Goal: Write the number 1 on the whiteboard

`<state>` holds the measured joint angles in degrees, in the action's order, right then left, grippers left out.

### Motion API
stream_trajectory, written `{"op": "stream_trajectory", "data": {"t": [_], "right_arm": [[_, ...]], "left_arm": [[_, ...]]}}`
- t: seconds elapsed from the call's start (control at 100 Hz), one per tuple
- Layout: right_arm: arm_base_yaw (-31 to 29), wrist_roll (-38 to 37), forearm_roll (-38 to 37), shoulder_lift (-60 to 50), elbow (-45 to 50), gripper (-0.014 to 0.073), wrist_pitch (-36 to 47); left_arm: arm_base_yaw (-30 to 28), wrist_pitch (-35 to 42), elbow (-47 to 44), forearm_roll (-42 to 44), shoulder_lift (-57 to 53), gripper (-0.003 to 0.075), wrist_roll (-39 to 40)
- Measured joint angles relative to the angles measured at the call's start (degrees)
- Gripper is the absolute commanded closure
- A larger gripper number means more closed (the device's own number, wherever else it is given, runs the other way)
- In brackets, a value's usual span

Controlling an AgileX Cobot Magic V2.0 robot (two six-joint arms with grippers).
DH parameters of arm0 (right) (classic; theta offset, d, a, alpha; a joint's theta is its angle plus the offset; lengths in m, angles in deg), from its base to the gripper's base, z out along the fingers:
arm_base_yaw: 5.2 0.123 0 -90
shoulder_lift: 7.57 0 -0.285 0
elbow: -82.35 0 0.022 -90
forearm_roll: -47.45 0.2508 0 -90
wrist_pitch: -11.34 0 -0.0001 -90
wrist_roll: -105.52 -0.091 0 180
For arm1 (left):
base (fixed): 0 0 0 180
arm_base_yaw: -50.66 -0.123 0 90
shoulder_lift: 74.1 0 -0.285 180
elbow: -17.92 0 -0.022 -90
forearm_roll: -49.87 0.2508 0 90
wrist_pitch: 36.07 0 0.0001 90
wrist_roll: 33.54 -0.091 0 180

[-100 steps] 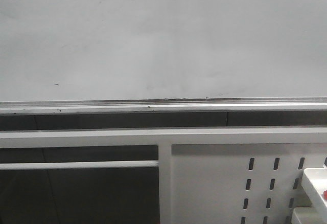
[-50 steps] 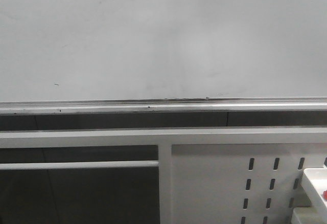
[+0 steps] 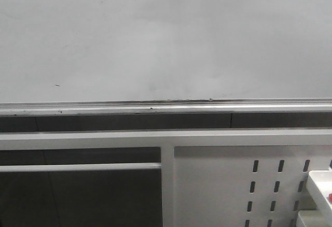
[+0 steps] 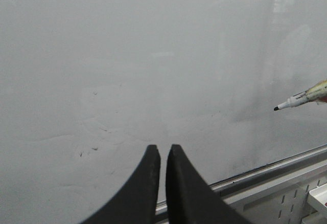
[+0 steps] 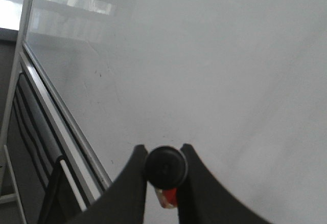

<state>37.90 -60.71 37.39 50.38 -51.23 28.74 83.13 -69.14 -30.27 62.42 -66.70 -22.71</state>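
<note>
- The whiteboard (image 3: 166, 40) fills the upper part of the front view, standing upright with its silver rail (image 3: 166, 107) along the bottom edge; we see it in both wrist views too.
- We find no number 1 on it anywhere: the surface shows only faint smudges and a few tiny specks, so we judge the writing itself as not yet begun.
- What is done, as far as we can tell, is the pick-up: the marker pen (image 4: 301, 99) is in hand, its dark tip pointing at the board but apart from it.
- What is left, in our judgement: bring the tip to the surface, draw one near-vertical stroke, then lift off.
- The right end effector (image 5: 163, 170) is clamped on the pen; we look down its round black end (image 5: 164, 166), with a bit of red (image 5: 168, 197) showing below.
- The left end effector (image 4: 162, 155) is closed to a hairline gap, holds nothing, and points at the board; whether it touches it we cannot tell.
</note>
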Motion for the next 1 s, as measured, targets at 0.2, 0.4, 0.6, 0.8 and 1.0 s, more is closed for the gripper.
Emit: {"op": "stream_trajectory", "data": {"t": [0.2, 0.4, 0.6, 0.8, 1.0], "right_arm": [[-3.2, 2.9, -0.1, 1.7, 0.0, 0.0643, 0.2], [-4.8, 7.5, -0.2, 4.6, 0.0, 0.0643, 2.3], [-5.8, 12.8, -0.2, 7.4, 0.0, 0.0643, 3.7], [-6.4, 22.2, 6.5, 9.0, 0.0, 0.0643, 6.9], [-6.2, 26.5, 10.8, 10.8, 0.1, 0.0643, 10.0]], "left_arm": [[0.0, 1.3, -0.4, -0.3, 0.0, 0.0715, 0.0], [0.0, 1.3, -0.4, -0.7, 0.0, 0.0715, 0.0], [0.0, 1.4, -0.5, -1.4, 0.0, 0.0715, 0.0], [0.0, 1.4, -0.5, -1.5, 0.0, 0.0715, 0.0], [0.0, 1.4, -0.5, -1.5, 0.0, 0.0715, 0.1]]}}
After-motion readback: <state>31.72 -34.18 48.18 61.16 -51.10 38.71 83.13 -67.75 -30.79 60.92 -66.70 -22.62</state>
